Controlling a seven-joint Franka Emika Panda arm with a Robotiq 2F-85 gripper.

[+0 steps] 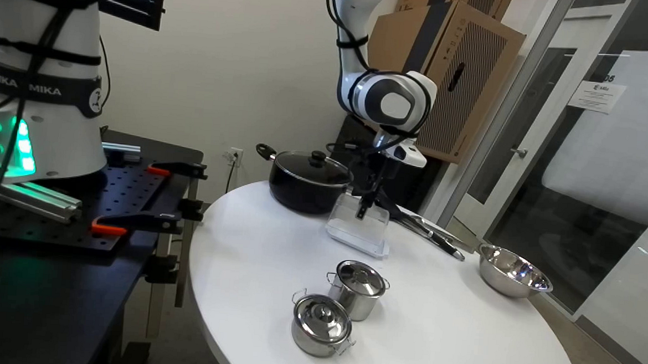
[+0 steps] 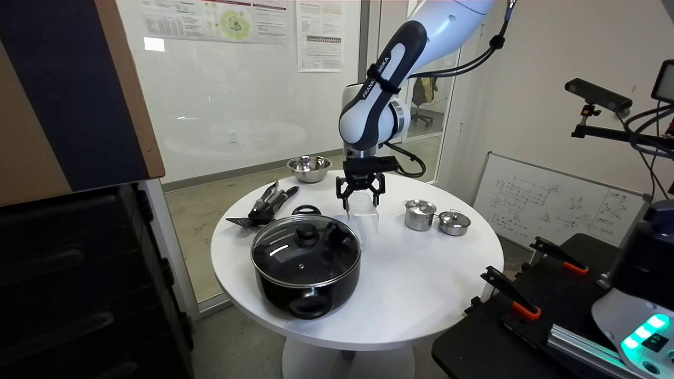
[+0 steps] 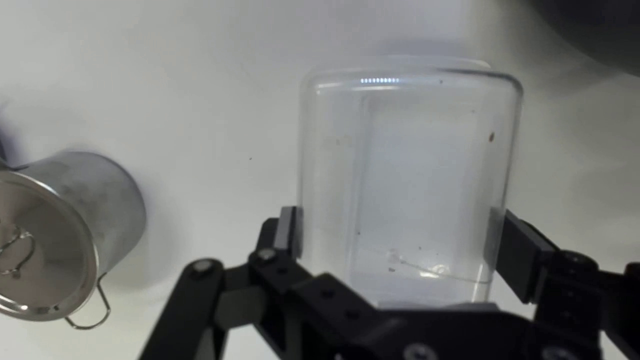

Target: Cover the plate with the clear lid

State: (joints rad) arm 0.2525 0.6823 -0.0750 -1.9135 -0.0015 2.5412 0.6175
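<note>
Apparently the gripper (image 2: pixel 360 202) clasps the clear lid (image 3: pixel 415 165) by opposite walls, leaving its rim free to cover the plate (image 1: pixel 354 244) below. Whether it sits flush is unclear.

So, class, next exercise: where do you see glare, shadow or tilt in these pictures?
In the wrist view, a dotted highlight on the clear lid and a soft shadow beside the steel pot; in an exterior view, a white glare streak on the glass pot lid; in an exterior view, the white door leans and the steel bowl glints.
</note>
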